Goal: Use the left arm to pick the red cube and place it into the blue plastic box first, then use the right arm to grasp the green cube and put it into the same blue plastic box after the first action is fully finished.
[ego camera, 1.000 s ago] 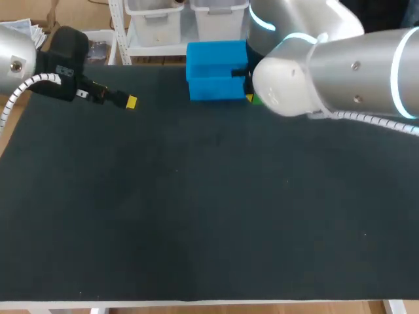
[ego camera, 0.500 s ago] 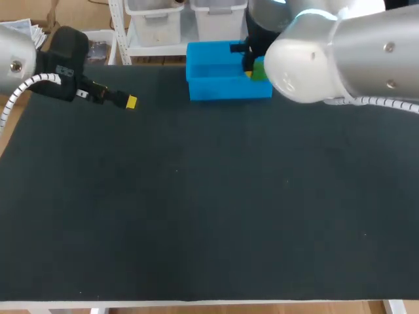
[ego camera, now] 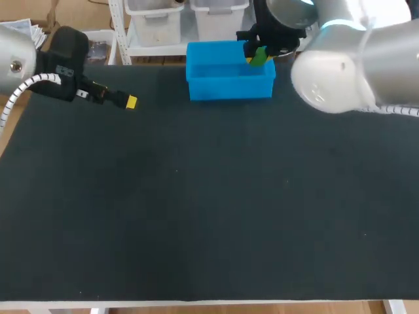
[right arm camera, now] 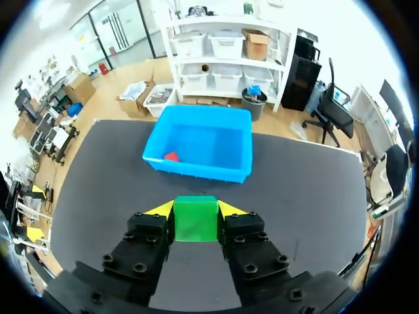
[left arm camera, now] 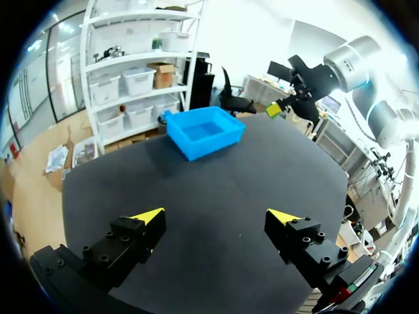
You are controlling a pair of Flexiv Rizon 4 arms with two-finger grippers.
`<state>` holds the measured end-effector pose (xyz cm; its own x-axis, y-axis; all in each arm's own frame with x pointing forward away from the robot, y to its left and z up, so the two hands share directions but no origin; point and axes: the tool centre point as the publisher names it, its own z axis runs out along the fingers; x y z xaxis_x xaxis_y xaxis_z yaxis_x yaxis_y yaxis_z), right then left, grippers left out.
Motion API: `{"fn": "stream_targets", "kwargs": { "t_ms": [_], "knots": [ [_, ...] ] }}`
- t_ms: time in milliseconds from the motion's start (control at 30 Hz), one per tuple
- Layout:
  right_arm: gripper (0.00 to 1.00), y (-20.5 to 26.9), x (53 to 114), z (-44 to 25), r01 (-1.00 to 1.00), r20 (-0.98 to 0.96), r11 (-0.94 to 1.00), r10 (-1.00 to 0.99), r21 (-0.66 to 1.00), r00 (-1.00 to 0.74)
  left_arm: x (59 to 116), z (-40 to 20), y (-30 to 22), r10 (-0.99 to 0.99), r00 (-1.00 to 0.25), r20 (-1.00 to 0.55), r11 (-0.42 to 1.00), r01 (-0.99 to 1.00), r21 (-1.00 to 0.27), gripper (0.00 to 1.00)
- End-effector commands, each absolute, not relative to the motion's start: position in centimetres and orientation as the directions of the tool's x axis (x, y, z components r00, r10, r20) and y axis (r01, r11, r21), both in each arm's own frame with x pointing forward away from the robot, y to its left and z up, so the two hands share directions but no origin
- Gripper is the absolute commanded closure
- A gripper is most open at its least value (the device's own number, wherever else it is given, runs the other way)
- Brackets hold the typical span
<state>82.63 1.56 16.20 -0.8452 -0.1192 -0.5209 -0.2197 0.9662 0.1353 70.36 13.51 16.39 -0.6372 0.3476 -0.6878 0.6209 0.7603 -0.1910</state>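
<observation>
Matt black table [ego camera: 196, 222], smooth blue plastic box [ego camera: 229, 89] (faintly glossy)

You see a counter [ego camera: 209, 216] covered in a dark, matte, near-black sheet, flecked with a few tiny pale specks. It spreads flat beneath and ahead of your left gripper [left arm camera: 216, 216] and right gripper [right arm camera: 196, 209]. A thin white rim [ego camera: 196, 303] edges it along the near side.

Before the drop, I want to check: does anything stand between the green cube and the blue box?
Nothing visible does. The right hand holds the green cube; inside the blue box lies only the red cube, near a corner.
</observation>
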Motion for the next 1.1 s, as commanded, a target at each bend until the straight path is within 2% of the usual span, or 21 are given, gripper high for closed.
{"fn": "stream_targets", "kwargs": {
  "t_ms": [33, 467, 1100],
  "knots": [
    [1.0, 0.8, 82.7, 15.5, -0.242, -0.598, 0.96, -0.113, 0.139, -0.794, 70.4, 16.2, 13.7, 0.345, -0.631, -0.694, 0.754, 0.627, -0.195, 0.0],
    [1.0, -0.6, 85.7, 14.0, -0.27, -0.608, 0.945, -0.106, 0.184, -0.787, 70.4, 16.2, 13.7, 0.345, -0.631, -0.694, 0.754, 0.627, -0.195, 0.0],
    [1.0, 0.0, 94.6, 11.0, -0.288, -0.596, 0.94, -0.126, 0.185, -0.793, 70.4, 16.2, 13.7, 0.345, -0.631, -0.694, 0.754, 0.627, -0.195, 0.0]
  ]
}}
